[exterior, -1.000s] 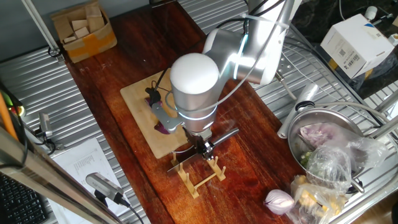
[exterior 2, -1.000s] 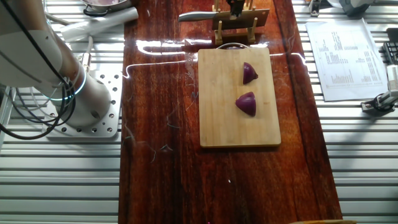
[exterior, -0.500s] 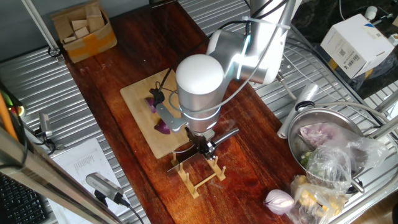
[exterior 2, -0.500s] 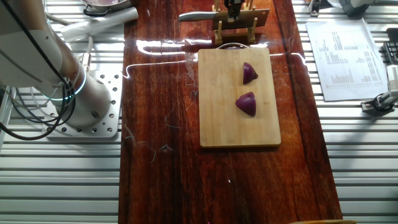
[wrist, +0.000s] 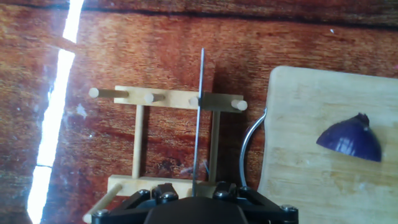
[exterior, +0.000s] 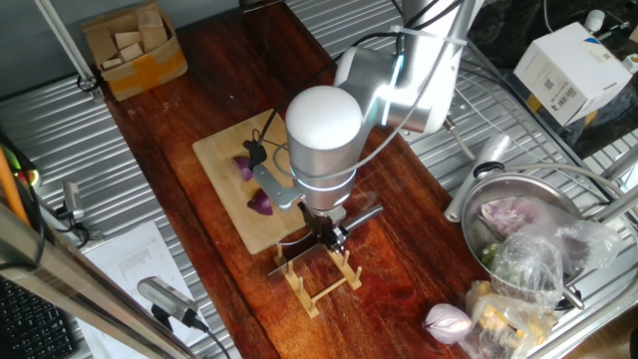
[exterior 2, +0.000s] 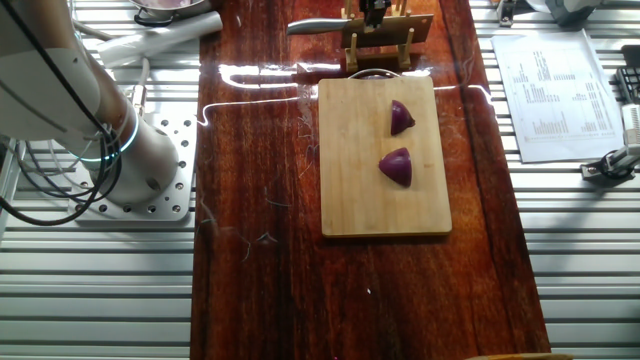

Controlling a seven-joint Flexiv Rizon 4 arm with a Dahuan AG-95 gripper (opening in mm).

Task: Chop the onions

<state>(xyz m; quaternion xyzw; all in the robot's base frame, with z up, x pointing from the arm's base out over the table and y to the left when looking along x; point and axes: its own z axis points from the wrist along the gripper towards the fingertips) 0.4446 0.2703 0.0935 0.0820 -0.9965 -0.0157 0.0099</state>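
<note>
Bright, even light overhead — glare streaks the glossy bench (exterior 2: 260, 75) and burns a white band in the hand view; the gripper (wrist: 205, 202) is dark, slightly soft.

Onions (exterior 2: 397, 142) on board (exterior 2: 350, 190); rack (exterior 2: 378, 38) beside

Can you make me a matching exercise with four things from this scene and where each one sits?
Things:
1. onion wedges
2. cleaver
3. whole pale pink onion
4. wooden blocks

Places:
A. in the cardboard box at the table's far corner
B. on the bamboo cutting board
C. standing on edge in the wooden peg rack
D. on the table beside the metal bowl

Pairs: 1-B, 2-C, 3-D, 4-A
</note>
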